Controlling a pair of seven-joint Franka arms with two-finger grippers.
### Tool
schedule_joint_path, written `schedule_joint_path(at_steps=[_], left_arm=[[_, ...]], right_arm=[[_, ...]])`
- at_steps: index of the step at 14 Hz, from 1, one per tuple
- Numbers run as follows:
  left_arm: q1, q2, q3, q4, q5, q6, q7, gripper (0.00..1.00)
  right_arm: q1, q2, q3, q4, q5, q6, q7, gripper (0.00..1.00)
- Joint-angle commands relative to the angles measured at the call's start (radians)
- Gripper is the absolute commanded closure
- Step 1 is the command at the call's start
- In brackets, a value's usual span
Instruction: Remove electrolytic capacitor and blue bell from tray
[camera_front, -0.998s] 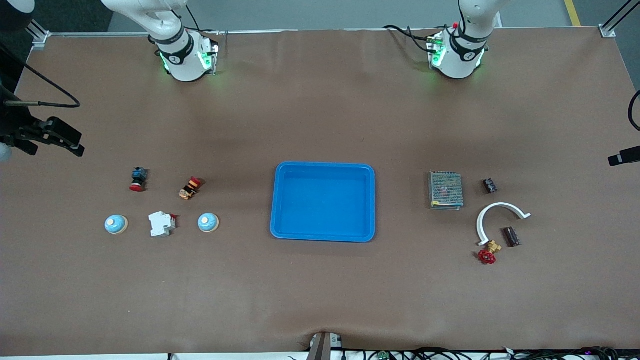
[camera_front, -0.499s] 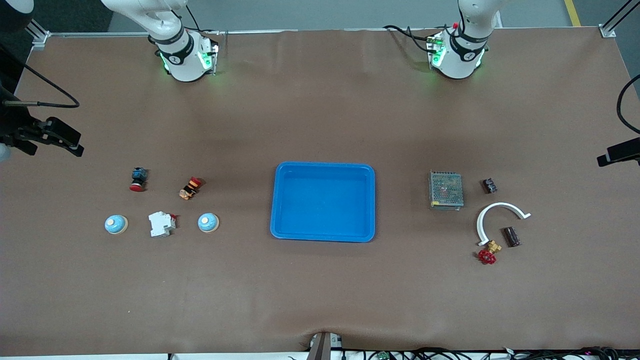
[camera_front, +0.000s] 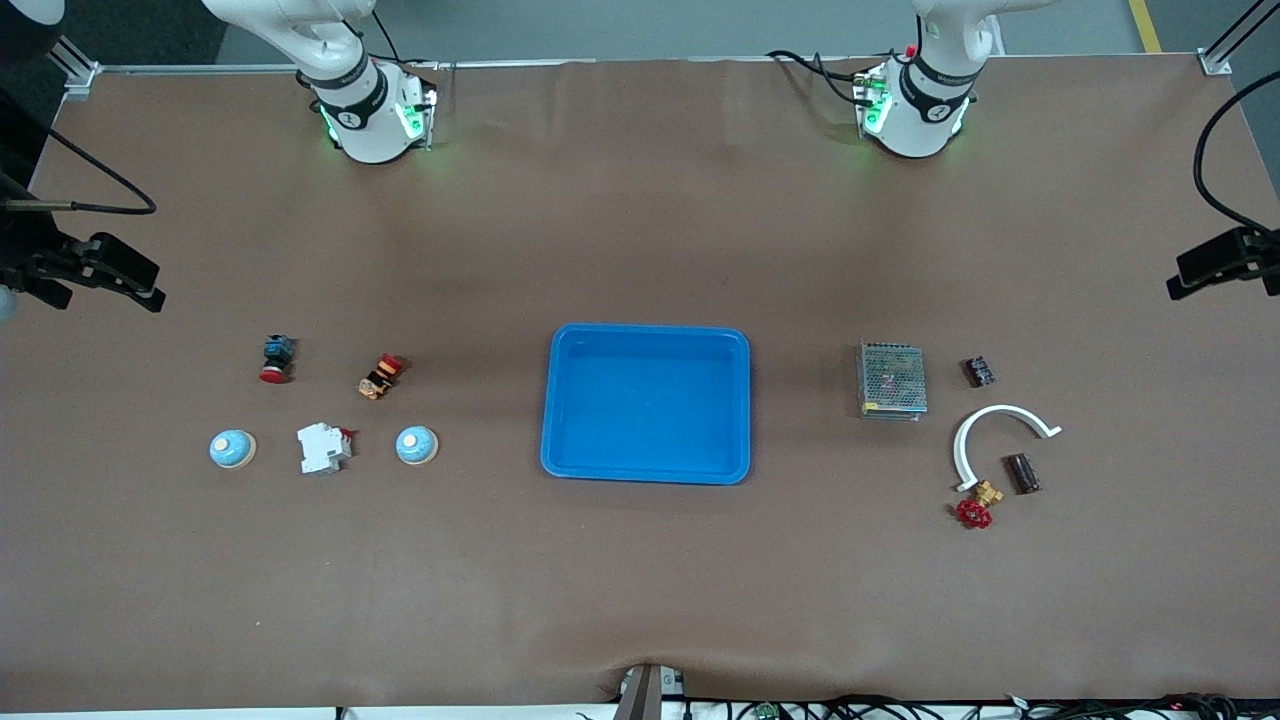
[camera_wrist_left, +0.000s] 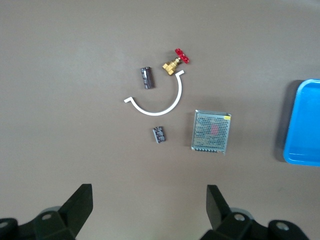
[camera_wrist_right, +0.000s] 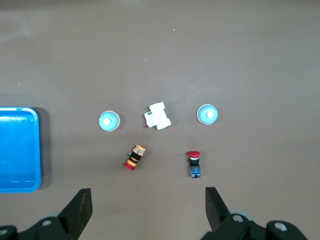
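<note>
Front view. I see the blue tray (camera_front: 648, 403) at mid-table, with nothing in it. Toward the right arm's end lie two bells: the outer bell (camera_front: 232, 449) and the inner bell (camera_front: 416, 445), with the white breaker (camera_front: 324, 447) between them. Farther from the camera than these sit the red pushbutton (camera_front: 276, 359) and the orange switch (camera_front: 380, 375). Toward the left arm's end I see the mesh power supply (camera_front: 892, 379), the small capacitor (camera_front: 980, 371) beside it, the white arc (camera_front: 995, 440), the large capacitor (camera_front: 1022, 473) and the red-handled valve (camera_front: 977, 505), which touches one end of the arc. The right gripper (camera_front: 95, 272) is raised over the table edge at its own end; the left gripper (camera_front: 1215, 262) likewise at its end.

Left wrist view. The left gripper (camera_wrist_left: 149, 202) has its fingers (camera_wrist_left: 77, 205) set wide apart and holds nothing. Below it I see both capacitors, the arc, the valve and the power supply, all resting on the table.

Right wrist view. The right gripper (camera_wrist_right: 147, 205) also has its fingers (camera_wrist_right: 80, 207) spread wide and holds nothing. Both bells sit on the table, well apart from the tray.
</note>
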Motion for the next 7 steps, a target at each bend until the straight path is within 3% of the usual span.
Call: schedule_joint_path(at_steps=[1, 7], left_arm=[[-0.045, -0.056, 0.016, -0.041, -0.017, -0.017, -0.029, 0.00], [-0.088, -0.191, 0.026, -0.229, -0.040, 0.054, -0.041, 0.00]], right_arm=[[-0.012, -0.027, 0.006, -0.022, -0.002, -0.002, -0.011, 0.00], [-0.012, -0.027, 0.006, -0.022, -0.002, -0.001, -0.011, 0.00]])
